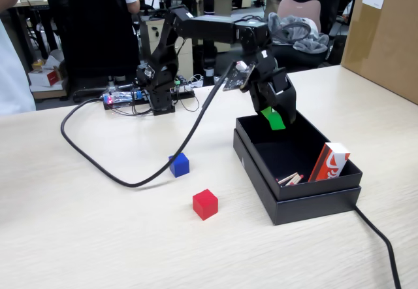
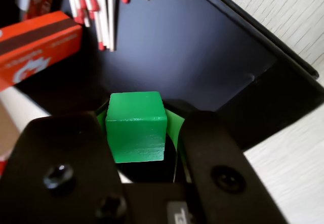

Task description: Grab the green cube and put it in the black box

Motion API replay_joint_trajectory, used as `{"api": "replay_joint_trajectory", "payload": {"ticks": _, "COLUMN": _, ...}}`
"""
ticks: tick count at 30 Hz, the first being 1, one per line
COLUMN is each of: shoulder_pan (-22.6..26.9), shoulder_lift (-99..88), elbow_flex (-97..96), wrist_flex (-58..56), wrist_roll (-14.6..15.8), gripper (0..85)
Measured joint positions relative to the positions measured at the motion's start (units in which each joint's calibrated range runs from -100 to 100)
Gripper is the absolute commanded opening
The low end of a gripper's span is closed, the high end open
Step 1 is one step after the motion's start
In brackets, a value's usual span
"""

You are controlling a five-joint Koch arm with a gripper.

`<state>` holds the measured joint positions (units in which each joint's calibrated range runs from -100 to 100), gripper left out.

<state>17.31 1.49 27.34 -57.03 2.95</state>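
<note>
The pincer (image 2: 139, 133) is closed on the green cube (image 2: 135, 126), which sits squeezed between the two black jaws in the wrist view; the cube is held in the air above the inside of the black box (image 1: 300, 201), over its far end in the fixed view, where the green (image 1: 273, 118) shows just below the arm's black wrist; the cube does not touch the box floor. Inside the box a red and white matchbox (image 1: 330, 162) leans against the right wall, and a few loose matches (image 1: 289, 179) lie on the floor beside it; in the wrist view the matches (image 2: 96, 11) are fanned out at the top, next to the matchbox (image 2: 35, 46). On the table (image 1: 98, 237), left of the box, a blue cube (image 1: 179, 165) and a red cube (image 1: 205, 204) stand apart from each other; a black cable (image 1: 98, 165) curves across the table near the blue cube; a brown cardboard box (image 1: 385, 34) stands at the far right.
</note>
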Motion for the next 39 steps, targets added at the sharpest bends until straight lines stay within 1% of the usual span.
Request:
{"api": "replay_joint_trajectory", "payload": {"ticks": 6, "shoulder_pan": 0.15, "shoulder_lift": 5.95, "elbow_flex": -1.00, "wrist_flex": 0.00, "wrist_roll": -0.68, "gripper": 0.9}}
{"api": "replay_joint_trajectory", "payload": {"ticks": 14, "shoulder_pan": -0.15, "shoulder_lift": 11.13, "elbow_flex": -2.46, "wrist_flex": 0.08, "wrist_roll": -0.63, "gripper": 2.0}}
{"api": "replay_joint_trajectory", "payload": {"ticks": 16, "shoulder_pan": -0.34, "shoulder_lift": 12.30, "elbow_flex": -2.46, "wrist_flex": 0.08, "wrist_roll": -0.59, "gripper": 11.0}}
{"api": "replay_joint_trajectory", "payload": {"ticks": 19, "shoulder_pan": -0.63, "shoulder_lift": 13.33, "elbow_flex": -3.65, "wrist_flex": 0.15, "wrist_roll": -0.63, "gripper": 16.0}}
{"api": "replay_joint_trajectory", "payload": {"ticks": 21, "shoulder_pan": -0.78, "shoulder_lift": 13.33, "elbow_flex": -3.83, "wrist_flex": 0.15, "wrist_roll": -0.59, "gripper": 29.4}}
{"api": "replay_joint_trajectory", "payload": {"ticks": 23, "shoulder_pan": -0.83, "shoulder_lift": 13.33, "elbow_flex": -3.83, "wrist_flex": 0.15, "wrist_roll": -0.59, "gripper": 39.2}}
{"api": "replay_joint_trajectory", "payload": {"ticks": 24, "shoulder_pan": -0.83, "shoulder_lift": 13.33, "elbow_flex": -3.83, "wrist_flex": 0.15, "wrist_roll": -0.59, "gripper": 42.6}}
{"api": "replay_joint_trajectory", "payload": {"ticks": 28, "shoulder_pan": -1.03, "shoulder_lift": 12.82, "elbow_flex": -3.83, "wrist_flex": 0.15, "wrist_roll": -0.59, "gripper": 43.2}}
{"api": "replay_joint_trajectory", "payload": {"ticks": 31, "shoulder_pan": -1.22, "shoulder_lift": 8.93, "elbow_flex": -4.66, "wrist_flex": 0.08, "wrist_roll": -0.54, "gripper": 43.2}}
{"api": "replay_joint_trajectory", "payload": {"ticks": 39, "shoulder_pan": -2.25, "shoulder_lift": -18.64, "elbow_flex": -4.66, "wrist_flex": 0.08, "wrist_roll": -0.15, "gripper": 43.1}}
